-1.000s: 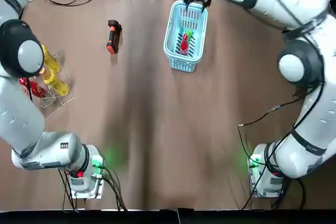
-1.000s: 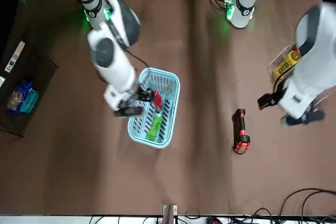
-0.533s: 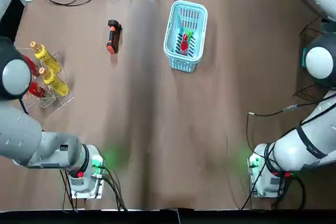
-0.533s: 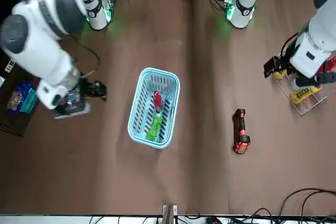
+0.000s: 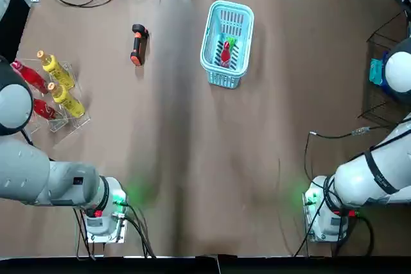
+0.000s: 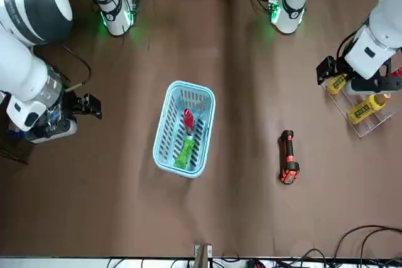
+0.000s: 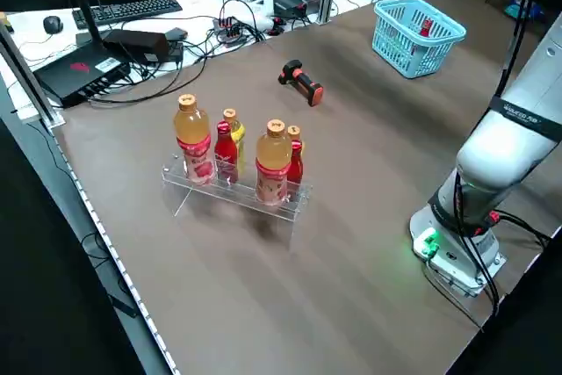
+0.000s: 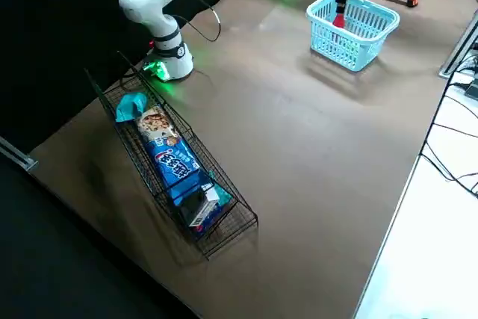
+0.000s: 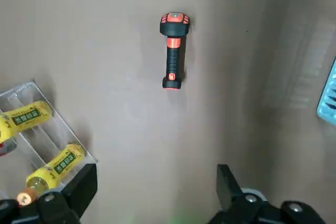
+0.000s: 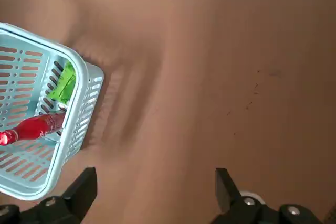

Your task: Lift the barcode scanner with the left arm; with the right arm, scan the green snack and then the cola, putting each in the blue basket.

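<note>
One scanner (image 5: 137,44) lies flat on the table (image 5: 212,158). It is well apart from the left gripper (image 9: 156,170), farther from the robot's base and toward its right. That gripper hangs over the clear rack (image 7: 230,194) with its two fingers spread wide and nothing between them. From overhead the rack shows two yellow bottles (image 5: 64,97) and two red bottles (image 5: 42,109).

There is one basket (image 5: 221,80), and it holds one green snack (image 6: 184,152) and one cola bottle (image 6: 187,119), lying end to end and touching. The basket sits well to the left of the right gripper (image 10: 155,171), whose fingers are also spread and empty. This gripper hovers at the robot's right side of the table, near a wire tray (image 8: 237,228) of snack packets. I cannot count the packets surely.

A second ago the right gripper was just beside the basket's edge. Half a second ago it had already drawn off to the right, and now it is farther out still. Over the same second the left gripper has pulled back toward its base, from open table near the scanner to above the bottles. The scanner, basket, snack and cola lie where they did before.
</note>
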Motion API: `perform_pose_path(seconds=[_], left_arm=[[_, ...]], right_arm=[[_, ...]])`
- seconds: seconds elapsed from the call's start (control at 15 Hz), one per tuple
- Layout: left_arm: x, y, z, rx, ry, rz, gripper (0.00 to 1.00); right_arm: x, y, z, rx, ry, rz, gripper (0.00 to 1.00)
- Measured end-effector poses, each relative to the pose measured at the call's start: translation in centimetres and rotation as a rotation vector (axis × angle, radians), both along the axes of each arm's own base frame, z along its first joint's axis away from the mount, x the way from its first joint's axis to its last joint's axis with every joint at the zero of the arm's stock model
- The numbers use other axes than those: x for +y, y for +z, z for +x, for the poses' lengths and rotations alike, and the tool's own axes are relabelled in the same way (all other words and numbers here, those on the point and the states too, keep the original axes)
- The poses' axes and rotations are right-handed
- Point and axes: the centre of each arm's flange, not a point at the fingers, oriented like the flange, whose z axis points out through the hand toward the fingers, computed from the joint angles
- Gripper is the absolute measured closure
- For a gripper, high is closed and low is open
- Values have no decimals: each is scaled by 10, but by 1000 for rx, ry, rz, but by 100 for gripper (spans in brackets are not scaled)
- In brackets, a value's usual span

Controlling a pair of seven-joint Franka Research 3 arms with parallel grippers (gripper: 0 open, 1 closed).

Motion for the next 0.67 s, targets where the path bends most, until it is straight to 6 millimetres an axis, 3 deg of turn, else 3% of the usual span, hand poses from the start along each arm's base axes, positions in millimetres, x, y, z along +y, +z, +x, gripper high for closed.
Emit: perform_pose_path(seconds=[0.27,0.67], left_arm=[[-13,0,-3,-4,-31,22,0],[-11,2,-2,-9,-29,29,0]], right_arm=[[-12,11,-6,-2,-16,-8,0],[-62,42,-27,-16,-76,-41,0]])
